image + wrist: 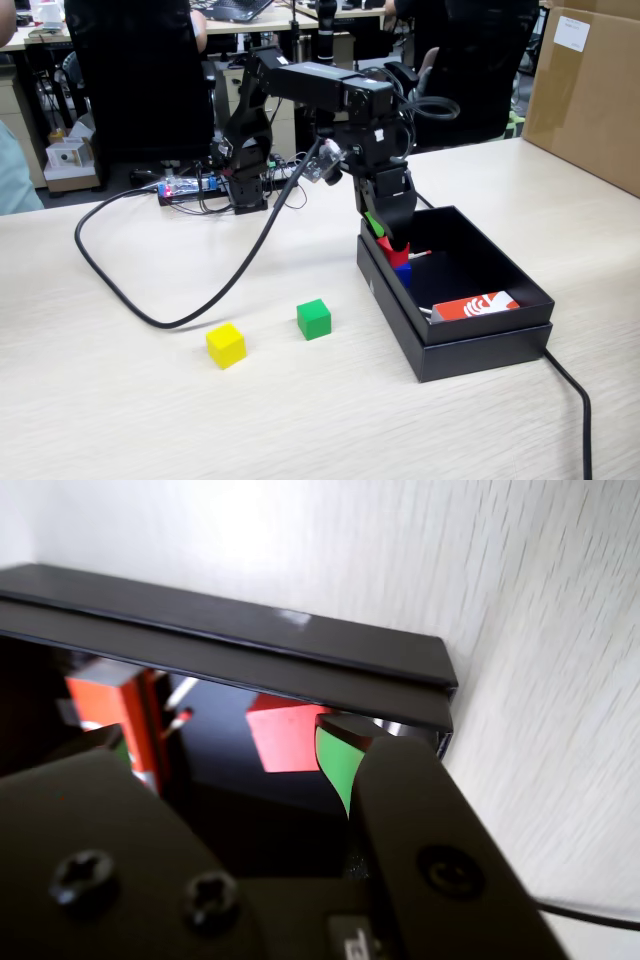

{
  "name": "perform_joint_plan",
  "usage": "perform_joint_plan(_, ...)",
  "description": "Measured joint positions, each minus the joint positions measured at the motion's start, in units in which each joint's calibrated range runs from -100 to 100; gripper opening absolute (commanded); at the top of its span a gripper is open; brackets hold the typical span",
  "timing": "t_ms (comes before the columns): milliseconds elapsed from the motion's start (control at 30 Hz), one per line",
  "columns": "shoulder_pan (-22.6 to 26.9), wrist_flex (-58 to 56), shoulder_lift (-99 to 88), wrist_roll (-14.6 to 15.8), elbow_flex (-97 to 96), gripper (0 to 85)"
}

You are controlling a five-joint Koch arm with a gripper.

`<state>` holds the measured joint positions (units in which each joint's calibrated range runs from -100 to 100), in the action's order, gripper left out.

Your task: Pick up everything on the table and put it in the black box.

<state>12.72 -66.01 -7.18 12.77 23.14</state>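
Fixed view: the red cube [398,254] is seen inside the black box [520,290], at its far-left inner wall, directly under the gripper [392,238]. A blue cube [403,276] is seen just below it, against the same wall. The black box is set with its long axis running from far left to near right, and an orange-and-white card [476,306] is leaned in its near corner. The gripper is pointed downward into the box, with green pads [373,223] showing on its fingers.

From the wrist view, the red cube [288,735] is shown beside one green pad [338,763], with a gap between the jaws; whether the cube is pinched or free cannot be told. The box's double rim [250,645] is crossed diagonally by the frame.

On the table [120,400], the green cube [313,319] and the yellow cube [226,345] are placed left of the box, near each other but apart, each with a corner turned toward the camera. A black cable [150,305] is looped behind them, and a cardboard box [590,90] is stood at far right.
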Motion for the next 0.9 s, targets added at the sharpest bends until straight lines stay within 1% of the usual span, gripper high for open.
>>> perform_joint_plan(267, -3.96, 0.0, -12.69, -2.05, 0.0, 41.5)
perform_joint_plan(367, -5.57, 0.0, -12.94, -3.03, 0.0, 42.2)
perform_joint_plan(433, -6.69, 0.0, -12.94, -3.66, -0.37, 45.9)
perform_joint_plan(500, -7.77, 0.0, -12.69, -4.3, -2.46, 46.3)
perform_joint_plan(667, -10.31, 0.0, -4.14, -6.69, -3.74, 46.3)
perform_joint_plan(833, -11.77, 0.0, 5.83, -7.62, -1.92, 46.3)
perform_joint_plan(867, -12.06, 0.0, 10.36, -7.72, 0.37, 46.3)
perform_joint_plan(900, -12.06, 0.0, 10.49, -7.72, 0.46, 46.3)
